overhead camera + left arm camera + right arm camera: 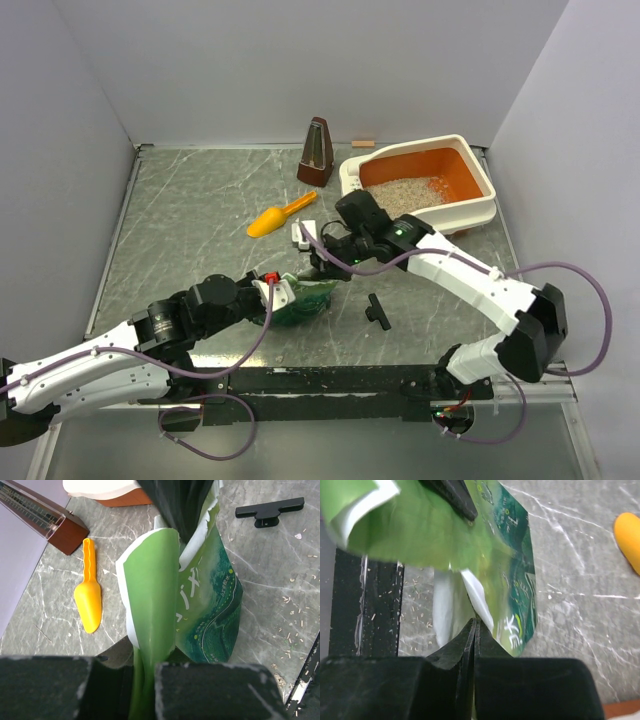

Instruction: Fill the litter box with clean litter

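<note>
both arms on the green bag point(210, 610) mid-worktop point(200, 230): left fingers point(215, 690) pinch its torn flap, right fingers point(520, 685) clamp its edge. litter box point(480, 215) sits far right, clean litter point(400, 192) partly covering its floor. next, i'd say: carry bag over, tip.

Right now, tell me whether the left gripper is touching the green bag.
Touching. The left wrist view shows a folded edge of the green bag pinched between the two fingers of the left gripper.
</note>
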Controlling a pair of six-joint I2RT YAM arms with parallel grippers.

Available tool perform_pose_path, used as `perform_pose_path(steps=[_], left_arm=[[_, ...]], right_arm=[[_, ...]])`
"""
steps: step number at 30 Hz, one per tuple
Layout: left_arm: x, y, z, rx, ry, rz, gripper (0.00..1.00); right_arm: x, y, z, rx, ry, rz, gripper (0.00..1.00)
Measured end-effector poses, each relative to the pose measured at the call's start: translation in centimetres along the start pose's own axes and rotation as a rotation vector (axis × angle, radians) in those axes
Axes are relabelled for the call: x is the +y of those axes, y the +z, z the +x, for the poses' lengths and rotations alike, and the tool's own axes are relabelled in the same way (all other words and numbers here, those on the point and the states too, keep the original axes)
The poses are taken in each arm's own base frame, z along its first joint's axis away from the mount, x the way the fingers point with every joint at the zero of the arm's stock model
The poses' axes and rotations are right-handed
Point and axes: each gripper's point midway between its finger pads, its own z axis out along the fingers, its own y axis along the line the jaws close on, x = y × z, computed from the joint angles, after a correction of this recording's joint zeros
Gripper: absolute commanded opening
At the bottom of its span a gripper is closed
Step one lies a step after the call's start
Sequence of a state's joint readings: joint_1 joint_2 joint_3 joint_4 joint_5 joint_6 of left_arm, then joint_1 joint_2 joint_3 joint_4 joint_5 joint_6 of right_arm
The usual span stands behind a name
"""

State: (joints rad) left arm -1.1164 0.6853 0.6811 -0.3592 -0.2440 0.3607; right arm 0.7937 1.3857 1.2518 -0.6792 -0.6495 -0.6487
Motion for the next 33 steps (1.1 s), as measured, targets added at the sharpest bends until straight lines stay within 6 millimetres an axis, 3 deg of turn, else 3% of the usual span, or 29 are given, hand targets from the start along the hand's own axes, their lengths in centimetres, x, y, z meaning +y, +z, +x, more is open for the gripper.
perform_pose_path(steps=[3,6,12,16,19,25,33], left_arm=[[0.1,0.1,0.1,0.005,0.001,-0.007,0.02],[0.3,0.3,0.1,0.012,0.002,-0.020,0.11],[1.1,0.5,-0.3,0.023,0.013,-0.050,0.39],[1.4,0.9,-0.7,0.040,0.049,-0.056,0.47],[1.4,1.3,-0.9,0.059,0.094,-0.035,0.55],[0.8,0.9,-0.8,0.093,0.165,0.038,0.58],[1.1,-0.8,-0.7,0.157,0.211,0.087,0.51]], right_arm=[[0.0,1.0,0.1,0.027,0.004,-0.027,0.22],[0.1,1.5,0.1,0.051,0.009,-0.053,0.41],[0.1,1.7,-0.3,0.073,0.011,-0.079,0.59],[0.1,2.0,-0.2,0.076,0.018,-0.096,0.72],[0.1,2.4,-0.3,0.072,0.030,-0.110,0.99],[0.0,3.3,-1.3,0.023,0.042,-0.124,0.99],[0.5,4.1,-2.3,-0.044,0.028,-0.144,0.99]])
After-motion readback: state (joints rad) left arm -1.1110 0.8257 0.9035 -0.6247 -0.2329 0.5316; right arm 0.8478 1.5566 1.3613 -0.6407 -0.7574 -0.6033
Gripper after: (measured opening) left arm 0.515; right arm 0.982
